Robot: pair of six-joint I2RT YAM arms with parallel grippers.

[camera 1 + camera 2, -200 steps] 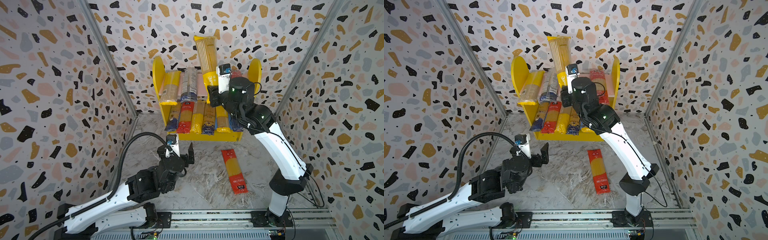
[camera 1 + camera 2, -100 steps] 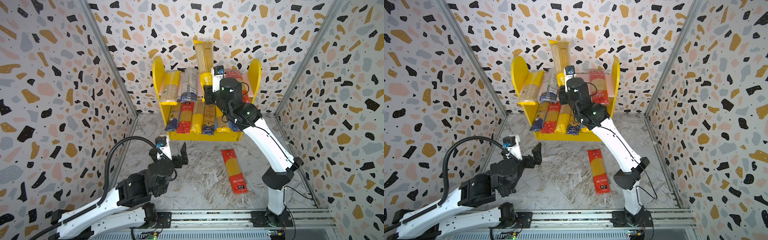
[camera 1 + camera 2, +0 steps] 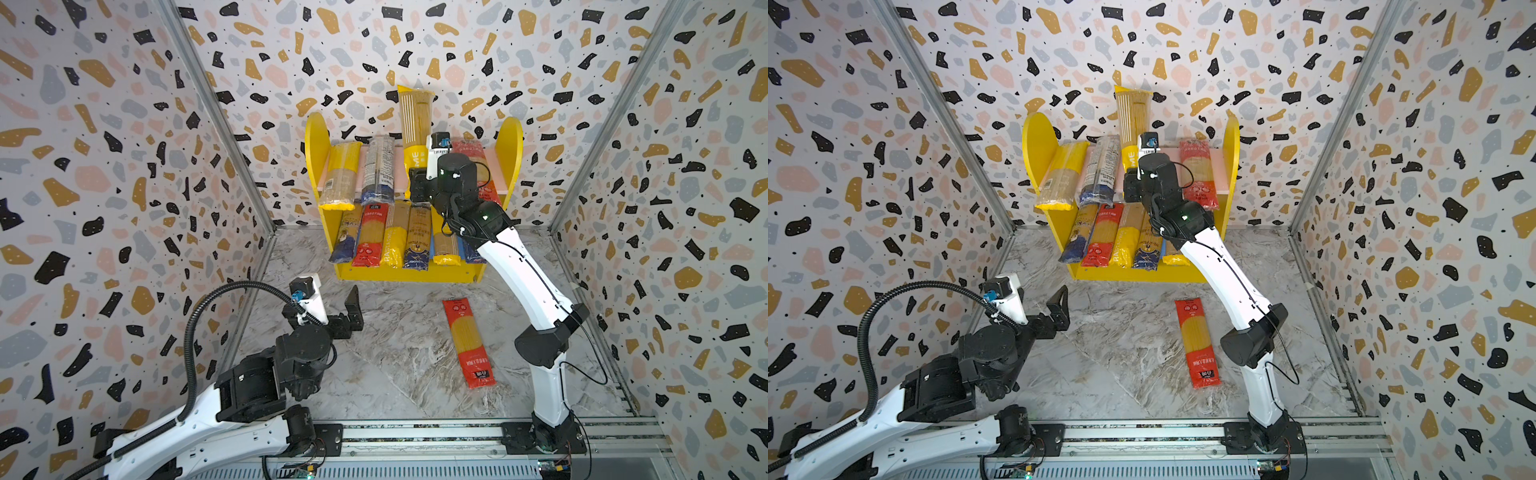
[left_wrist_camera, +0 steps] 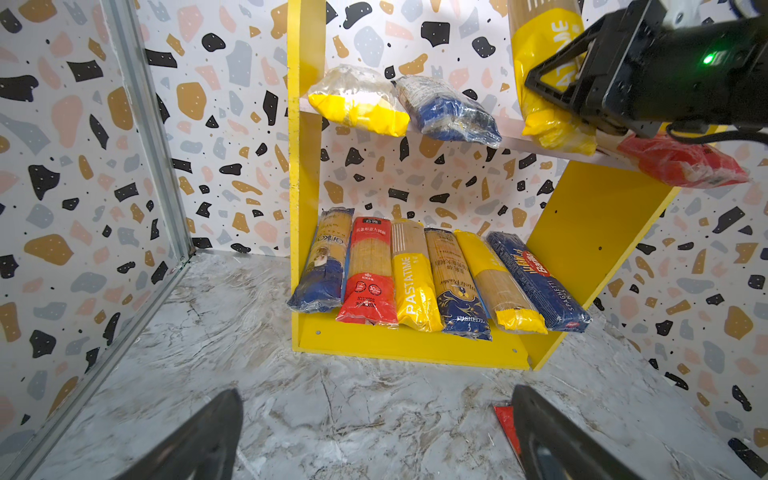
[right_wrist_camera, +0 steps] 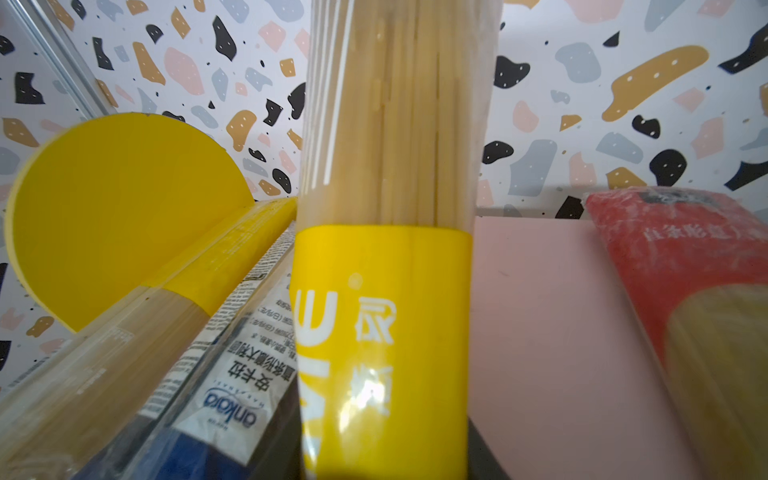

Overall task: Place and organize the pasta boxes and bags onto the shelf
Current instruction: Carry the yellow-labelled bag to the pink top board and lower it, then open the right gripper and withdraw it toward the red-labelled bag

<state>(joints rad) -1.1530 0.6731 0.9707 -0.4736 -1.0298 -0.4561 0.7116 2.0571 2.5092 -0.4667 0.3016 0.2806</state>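
Status: six long spaghetti packs lie side by side on the lower tier (image 4: 415, 345) of the yellow two-tier shelf (image 3: 316, 137). Its pink upper board (image 5: 540, 311) carries three: a yellow-ended clear bag (image 3: 338, 174), a dark-blue-ended bag (image 3: 378, 170) and a red bag (image 3: 1198, 174).

My right gripper (image 3: 417, 185) is pinching a fourth, a yellow-ended clear spaghetti bag (image 3: 415, 120). It is over the gap between the blue and red ones, far end tilted up toward the back wall, not laid flat yet.

Left to do: set it down, then fetch the last red-ended spaghetti pack (image 3: 469, 340), which lies alone on the grey marble-look worktop (image 3: 395, 361).

My left gripper (image 4: 374, 444) is spread wide and empty, held well above the worktop at front left.

Room: terrazzo-print walls (image 3: 104, 166) on three sides, metal rail (image 3: 415, 432) in front. The worktop otherwise looks bare.
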